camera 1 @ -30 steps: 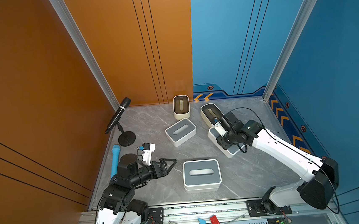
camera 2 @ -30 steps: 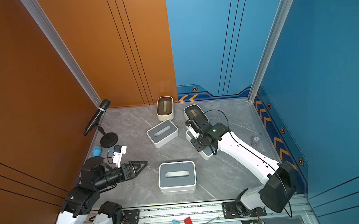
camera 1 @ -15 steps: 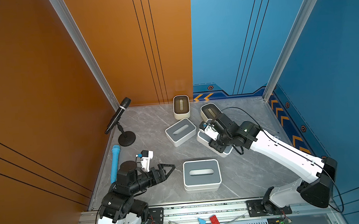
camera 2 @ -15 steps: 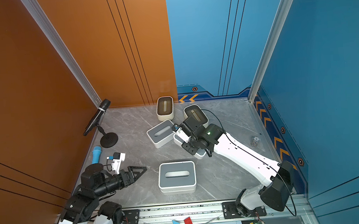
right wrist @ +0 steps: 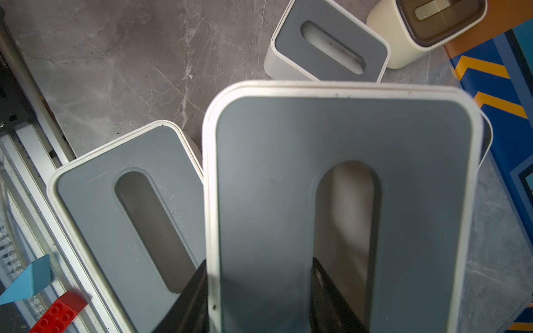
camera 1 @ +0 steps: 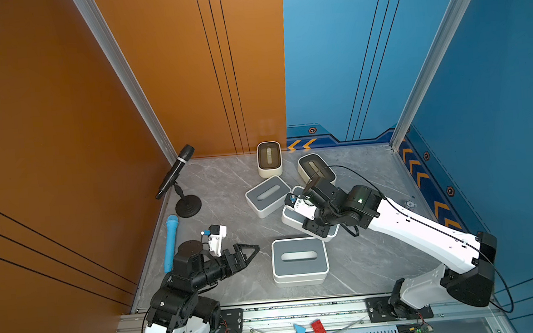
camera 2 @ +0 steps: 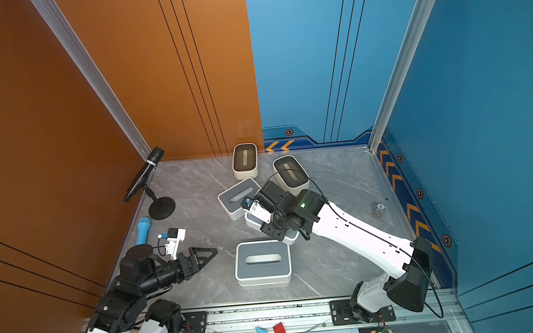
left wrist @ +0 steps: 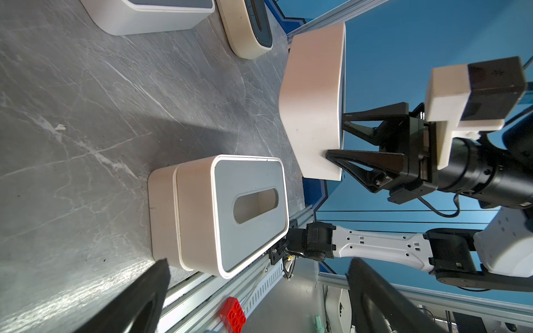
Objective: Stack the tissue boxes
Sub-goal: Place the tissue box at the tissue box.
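My right gripper (right wrist: pixel 259 288) is shut on a grey-lidded tissue box (right wrist: pixel 288 173), one finger down in the lid slot and the other on the outer wall. In the left wrist view this box (left wrist: pixel 311 101) hangs clear of the table. In both top views it (camera 1: pixel 290 219) (camera 2: pixel 252 222) sits just behind the front grey-lidded box (camera 1: pixel 299 262) (camera 2: pixel 263 265). A third grey-lidded box (camera 1: pixel 267 196) and two dark-lidded cream boxes (camera 1: pixel 269 157) (camera 1: pixel 315 166) stand farther back. To the left of the front box, my left gripper (camera 1: pixel 251 253) (left wrist: pixel 256 276) is open and holds nothing.
A black microphone (camera 1: pixel 178 174) on a round stand and a blue microphone (camera 1: pixel 171 243) lie along the left wall. A red brick (camera 1: pixel 318 329) and a blue wedge (camera 1: pixel 300 332) rest on the front rail. Walls close the table on three sides.
My right arm has carried the grey-lidded box off the table beside the dark-lidded box, leftward and nearer, up to the front box. My left gripper drew back a little and stayed open.
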